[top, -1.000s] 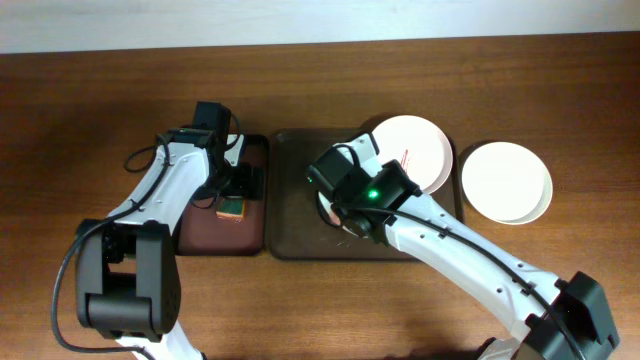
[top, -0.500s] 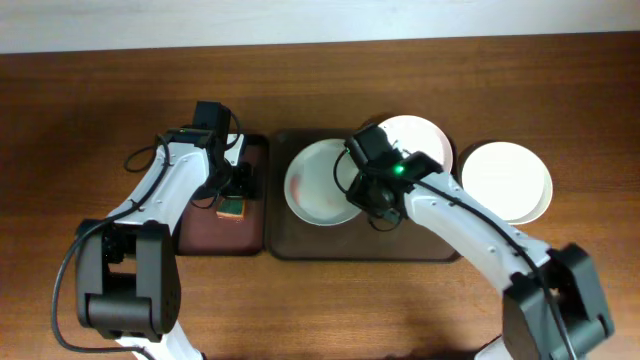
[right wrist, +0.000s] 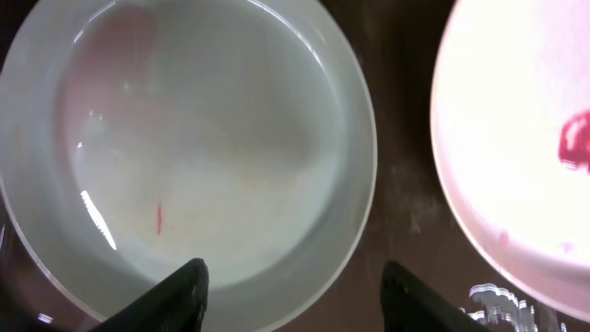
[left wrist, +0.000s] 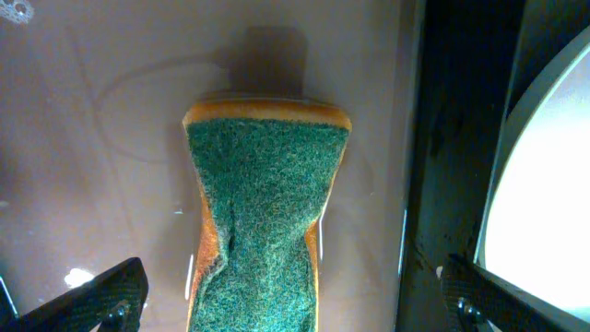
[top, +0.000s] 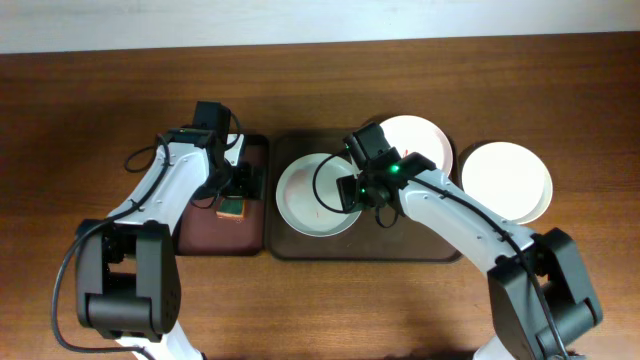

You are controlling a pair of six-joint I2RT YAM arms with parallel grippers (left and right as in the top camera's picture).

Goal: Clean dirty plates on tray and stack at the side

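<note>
Three plates show in the overhead view. The left plate [top: 305, 205] lies flat on the left half of the tray [top: 312, 247], and up close it has a broad pink smear and a thin red streak [right wrist: 159, 219] near its middle. The second plate [top: 428, 140] sits at the tray's back right corner, partly under the right arm, with a red smear [right wrist: 575, 138] on it. The two rims lie close together with a dark strip of tray between them. The third plate [top: 507, 182] rests on the table [top: 560, 300] just beside the tray's right edge, and it looks plain white.

The right gripper [right wrist: 295, 300] hangs over the right rim of the left plate, its fingers [right wrist: 184, 288] spread wide and holding nothing.

To the left lies a small maroon tray [top: 205, 235] with a green-topped sponge [left wrist: 263, 212] on it. The left gripper [left wrist: 295, 304] is spread wide, one finger on either side of the sponge and neither touching it.
</note>
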